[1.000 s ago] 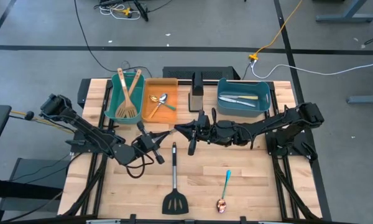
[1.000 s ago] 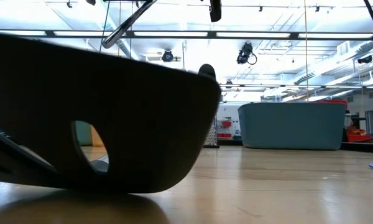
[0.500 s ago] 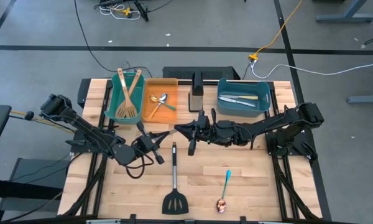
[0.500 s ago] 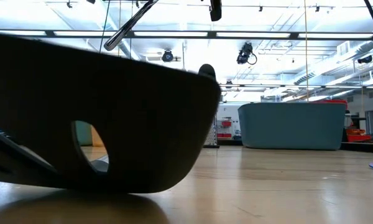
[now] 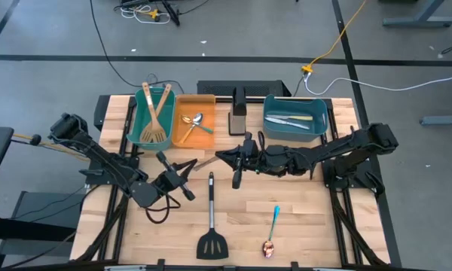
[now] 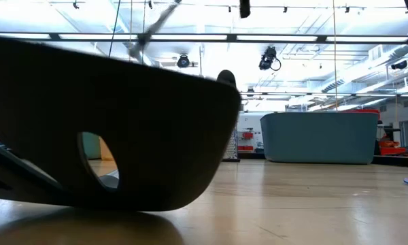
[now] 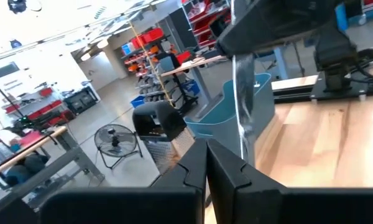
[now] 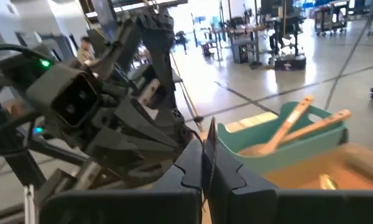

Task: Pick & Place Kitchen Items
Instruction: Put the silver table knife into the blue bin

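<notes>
A silver knife [image 5: 205, 162] hangs in the air over the table's middle, with my right gripper [image 5: 220, 156] shut on it. Its free end points at my left gripper [image 5: 187, 171], which is shut on nothing a short way off toward the table's left. The left wrist view shows the knife [image 7: 242, 106] beyond my shut left fingers. On the table lie a black slotted turner [image 5: 211, 226] and a blue-handled spoon [image 5: 272, 228]. The turner's head [image 6: 122, 136] fills the front of the low view. My right gripper pinches one end of the knife [image 5: 213, 159] between its two fingers, coming level from the table's right. The knife runs on from the fingertips at an angle to the fingers. It is lifted clear of the table; its thin edge [image 8: 209, 134] shows between the fingers.
Along the far edge stand a teal bin [image 5: 138, 120] with wooden spatulas, an orange bin [image 5: 182, 135] with spoons, a dark holder [image 5: 239, 117] and a blue bin [image 5: 270, 124] with knives. Bare wood lies between the turner and the spoon and at the table's near right.
My left gripper has swung back a little toward the table's left and near edges and rolled, so a gap now shows between it and the knife's free end. The knife stays in my right gripper, clear of the table.
</notes>
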Available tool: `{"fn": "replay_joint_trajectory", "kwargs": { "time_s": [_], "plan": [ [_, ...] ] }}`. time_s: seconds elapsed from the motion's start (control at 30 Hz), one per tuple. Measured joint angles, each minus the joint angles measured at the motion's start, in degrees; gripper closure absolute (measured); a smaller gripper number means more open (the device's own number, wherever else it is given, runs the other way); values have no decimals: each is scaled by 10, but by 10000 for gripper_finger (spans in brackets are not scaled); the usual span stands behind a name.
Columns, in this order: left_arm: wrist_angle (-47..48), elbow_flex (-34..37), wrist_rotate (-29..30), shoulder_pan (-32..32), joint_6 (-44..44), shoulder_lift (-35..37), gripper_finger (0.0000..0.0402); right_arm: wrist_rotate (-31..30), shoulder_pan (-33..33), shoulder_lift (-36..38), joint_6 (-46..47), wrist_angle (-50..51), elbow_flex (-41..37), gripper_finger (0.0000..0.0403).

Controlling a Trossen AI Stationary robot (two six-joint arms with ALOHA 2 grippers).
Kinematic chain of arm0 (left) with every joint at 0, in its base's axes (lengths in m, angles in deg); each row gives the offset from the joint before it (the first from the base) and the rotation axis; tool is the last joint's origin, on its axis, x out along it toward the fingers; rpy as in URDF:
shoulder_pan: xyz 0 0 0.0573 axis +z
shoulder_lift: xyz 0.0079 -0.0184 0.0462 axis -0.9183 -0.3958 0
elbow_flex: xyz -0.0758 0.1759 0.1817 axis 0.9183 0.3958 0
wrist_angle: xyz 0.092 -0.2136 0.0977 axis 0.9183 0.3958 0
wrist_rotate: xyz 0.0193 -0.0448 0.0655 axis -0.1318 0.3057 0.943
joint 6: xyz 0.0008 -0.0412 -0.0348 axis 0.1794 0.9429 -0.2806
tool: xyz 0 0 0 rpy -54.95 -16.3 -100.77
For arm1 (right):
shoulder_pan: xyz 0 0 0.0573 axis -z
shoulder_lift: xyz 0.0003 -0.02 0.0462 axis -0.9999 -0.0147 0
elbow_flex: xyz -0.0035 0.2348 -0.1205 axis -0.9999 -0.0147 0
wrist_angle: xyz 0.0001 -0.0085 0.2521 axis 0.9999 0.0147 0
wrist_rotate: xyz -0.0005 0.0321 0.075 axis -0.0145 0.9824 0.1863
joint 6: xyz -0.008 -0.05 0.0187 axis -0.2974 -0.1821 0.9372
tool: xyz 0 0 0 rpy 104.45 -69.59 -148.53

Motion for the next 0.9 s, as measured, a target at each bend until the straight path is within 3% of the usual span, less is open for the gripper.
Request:
{"fn": "replay_joint_trajectory", "kwargs": {
  "time_s": [0.2,0.47,0.63,0.9],
  "plan": [
    [0,0,-24,-24,5,0,388,-42,-2,48,6,101,0,396],
    [8,0,-151,-37,40,0,388,-82,-3,125,12,211,0,396],
    [36,0,-235,-37,81,0,388,-139,-3,179,36,311,0,396],
    [74,0,-297,-37,136,0,388,-213,1,254,78,436,0,396]
  ]
}}
